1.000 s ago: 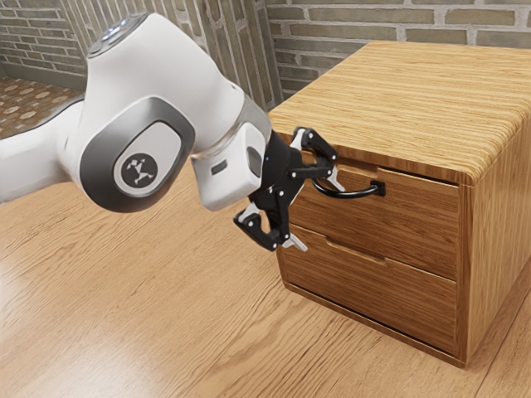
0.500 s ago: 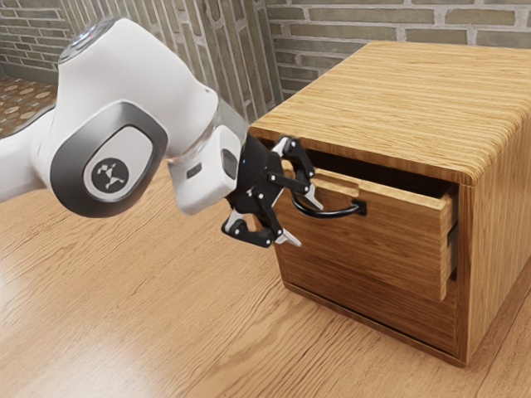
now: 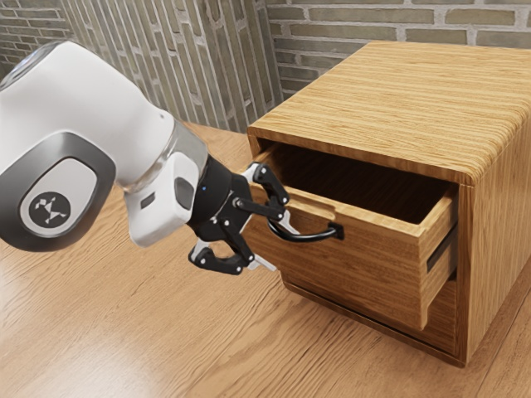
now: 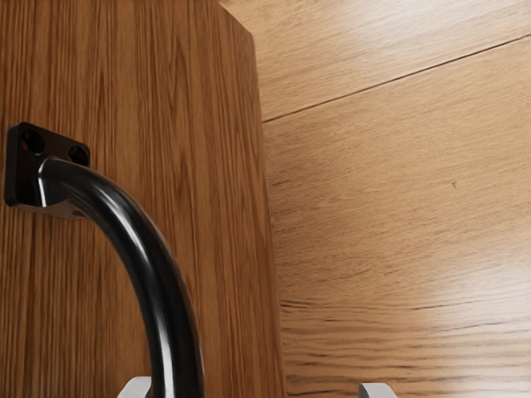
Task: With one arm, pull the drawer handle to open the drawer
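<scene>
The wooden cabinet point(image 3: 415, 99) stands at the exterior view's right. Its top drawer point(image 3: 365, 261) is pulled partway out, and the dark inside shows. A curved black handle point(image 3: 305, 237) sits on the drawer's front. My gripper point(image 3: 280, 247) is at the handle's left end with its fingers spread apart. The upper finger point(image 3: 287, 222) is hooked behind the handle and the lower finger point(image 3: 262, 264) hangs free below it. In the wrist view the handle point(image 4: 158, 274) arcs from its mount point(image 4: 37, 162) on the drawer front point(image 4: 124, 83) down toward my hand.
The lower drawer point(image 3: 373, 319) is shut beneath the open one. A wooden tabletop point(image 3: 166, 332) spreads in front of the cabinet, also seen in the wrist view. A brick wall point(image 3: 348, 25) runs behind.
My hand has moved toward the exterior view's left and slightly down, drawing the handle along. The top drawer went from shut to pulled partway out.
</scene>
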